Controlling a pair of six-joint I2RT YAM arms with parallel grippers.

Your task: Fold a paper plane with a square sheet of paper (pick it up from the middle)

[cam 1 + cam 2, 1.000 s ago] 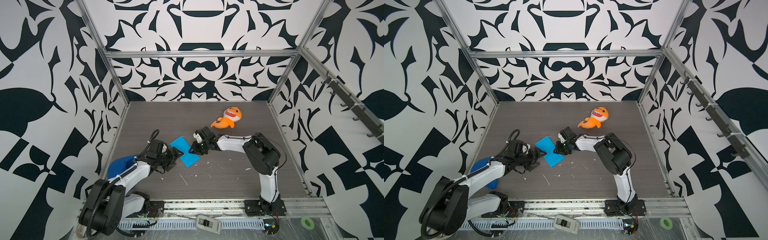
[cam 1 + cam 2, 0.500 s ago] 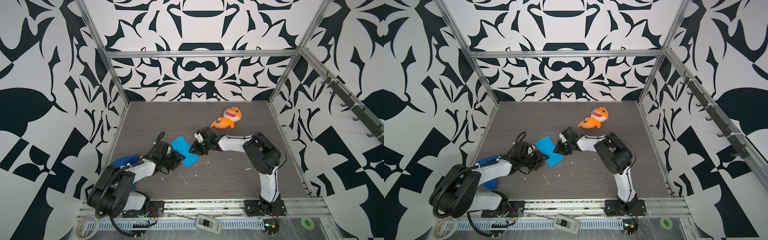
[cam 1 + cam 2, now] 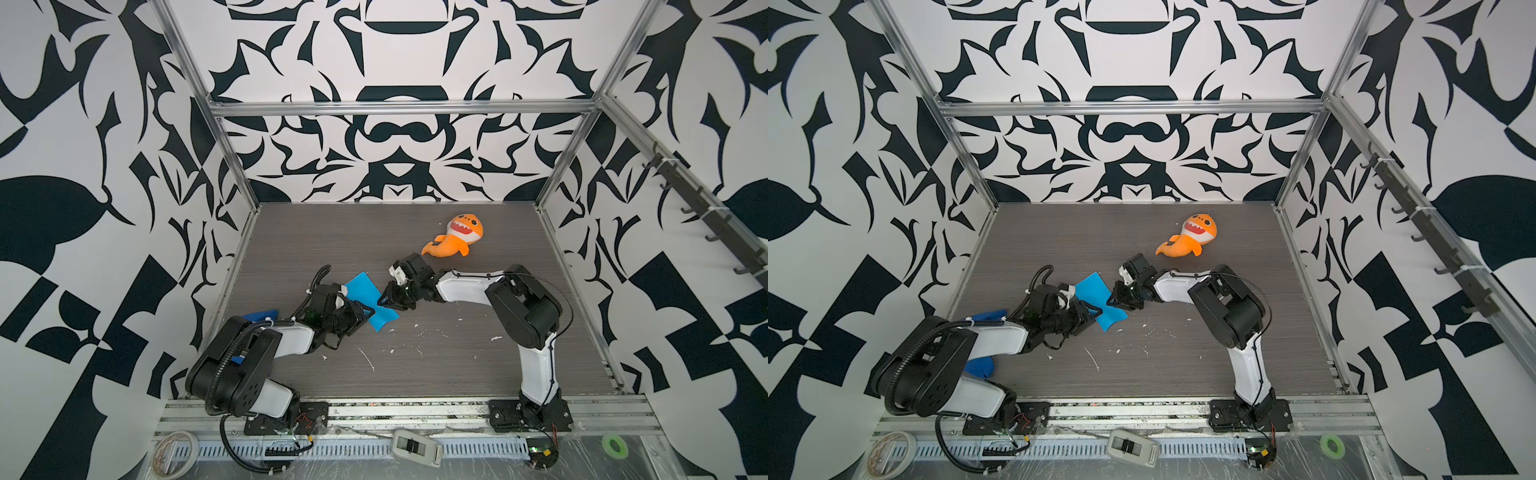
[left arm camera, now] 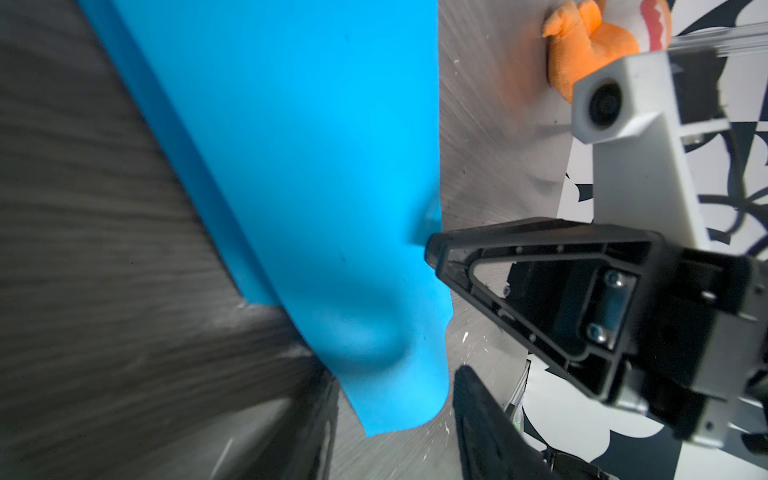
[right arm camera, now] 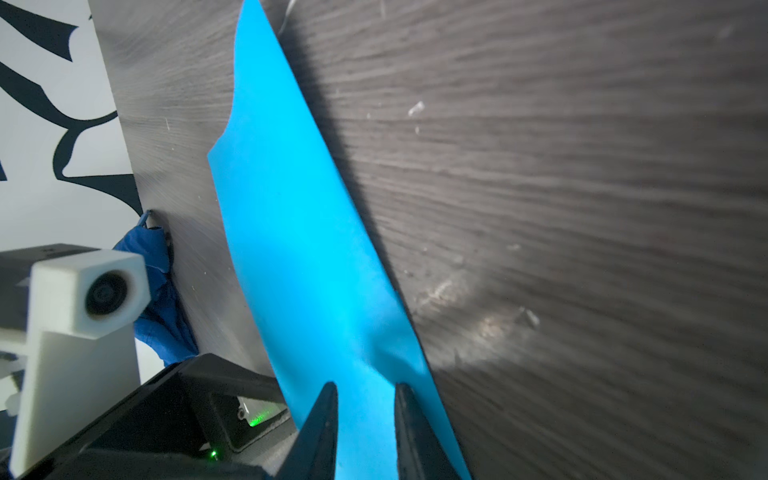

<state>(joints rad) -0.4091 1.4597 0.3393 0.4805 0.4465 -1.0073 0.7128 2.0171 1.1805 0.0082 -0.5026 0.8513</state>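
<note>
Left jaws closer around blue paper (image 3: 366, 292), right jaws touching edge

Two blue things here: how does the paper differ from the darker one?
Paper is bright blue, straight-edged; the darker thing is navy and looks crumpled. Paper sits between the left claw and right claw; the darker thing lies at the left edge, partly under the left arm. Both are blue.

Left arm (image 3: 291, 338): white shells, black joints, ribbed black hose. Right arm (image 3: 465, 286): same, thin black cable. Left tool (image 3: 363, 318), right tool (image 3: 386, 302): black triangular cut-out fingers, silver screws. Wrist camera block (image 4: 615, 95) white, possibly 3D-printed
</note>
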